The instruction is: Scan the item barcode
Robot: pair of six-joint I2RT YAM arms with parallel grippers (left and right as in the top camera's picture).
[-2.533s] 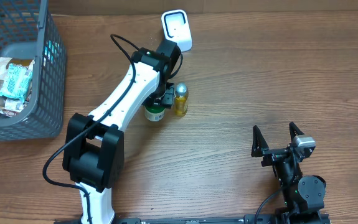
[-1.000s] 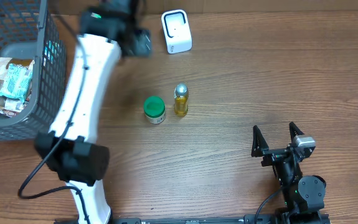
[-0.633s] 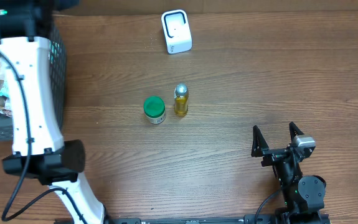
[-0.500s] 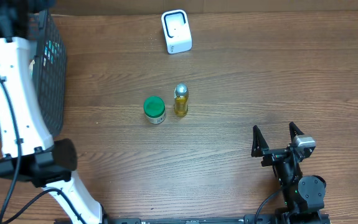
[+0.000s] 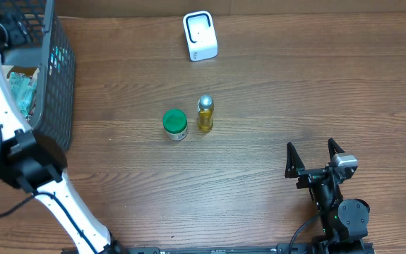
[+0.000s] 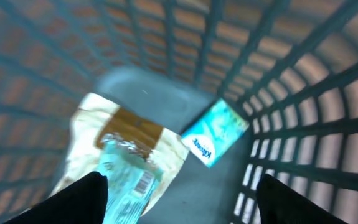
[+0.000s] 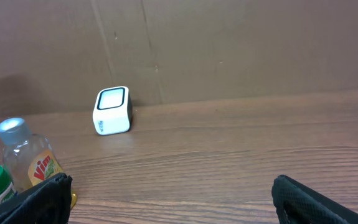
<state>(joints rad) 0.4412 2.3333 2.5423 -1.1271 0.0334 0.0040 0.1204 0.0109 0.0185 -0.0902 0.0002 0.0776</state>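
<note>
Left gripper [image 6: 182, 186]: hanging inside the basket [image 6: 303, 93], jaws standing wide apart, gripping nothing; it is pointing down at the contents, probably so as to pick one out.
Item to scan: a teal packet [image 6: 126, 180] is lying flat on a beige pouch [image 6: 119, 130], printed barcode facing up; it is sitting at about 7 o'clock in the wrist view, close to the left finger [image 6: 82, 199]. I am judging it the likeliest pick.
Other contents: a teal carton [image 6: 219, 140] is lying at 2 o'clock of the packet, near the basket wall.
Scanner [image 5: 200, 35]: standing at 12 o'clock of the table [image 5: 294, 92], window facing the table's middle, so a label can be shown to it from the robot's side.
Green-lidded jar [image 5: 175, 124] and yellow bottle [image 5: 204, 113]: standing upright near centre, bottle just beside the jar at its 3 o'clock.
Right gripper [image 5: 314, 159]: resting at 5 o'clock, jaws fully apart, empty; apparently parked out of the way.
</note>
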